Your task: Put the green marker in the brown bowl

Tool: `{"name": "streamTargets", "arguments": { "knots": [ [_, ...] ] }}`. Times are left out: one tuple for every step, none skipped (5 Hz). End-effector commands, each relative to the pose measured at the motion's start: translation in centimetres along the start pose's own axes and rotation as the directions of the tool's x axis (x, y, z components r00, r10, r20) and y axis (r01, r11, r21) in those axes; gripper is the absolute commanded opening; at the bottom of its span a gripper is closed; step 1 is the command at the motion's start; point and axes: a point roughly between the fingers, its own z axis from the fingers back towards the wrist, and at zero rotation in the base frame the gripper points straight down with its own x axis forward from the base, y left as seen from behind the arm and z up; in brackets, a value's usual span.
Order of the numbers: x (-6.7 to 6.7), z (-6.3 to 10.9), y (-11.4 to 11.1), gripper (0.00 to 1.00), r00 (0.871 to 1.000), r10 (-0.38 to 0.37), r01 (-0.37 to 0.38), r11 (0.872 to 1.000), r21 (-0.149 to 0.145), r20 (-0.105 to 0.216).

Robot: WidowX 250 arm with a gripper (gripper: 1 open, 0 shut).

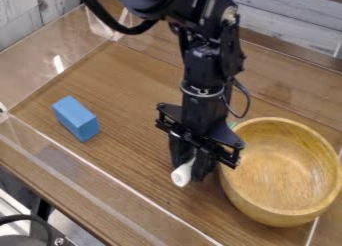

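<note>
The black arm [201, 50] reaches down from the top of the view and ends in a claw [198, 162] pointing straight down at the wooden tabletop [120, 80]. The claw is clenched on the marker [183, 174], whose white end sticks out below the fingers at a slant toward the lower left; most of the rest of the marker is hidden inside the claw, but a small green part shows just above the claw's right side. The white tip looks to be just above the tabletop or barely at it; which, cannot be told. The bowl [283, 170] sits just to the right of the claw, its thick rim close beside the claw's right finger, and its inside shows only bare wood grain. A blue block [76, 118] lies well apart to the left, with open wood between it and the claw. A clear wall [80, 180] runs along the near edge of the tabletop, in front of the block and the claw. A thin cable [241, 105] hangs beside the arm on the bowl's side.
</note>
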Motion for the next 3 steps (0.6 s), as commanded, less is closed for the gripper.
{"name": "streamTargets", "arguments": {
  "knots": [
    [0.90,2.15,-0.29,0.00,0.997,-0.015,0.016,1.000,-0.002,0.078],
    [0.85,2.42,-0.29,0.00,0.997,-0.015,0.015,1.000,-0.005,0.075],
    [0.84,2.48,-0.35,0.00,0.997,-0.016,0.017,1.000,-0.007,0.075]
  ]
}}
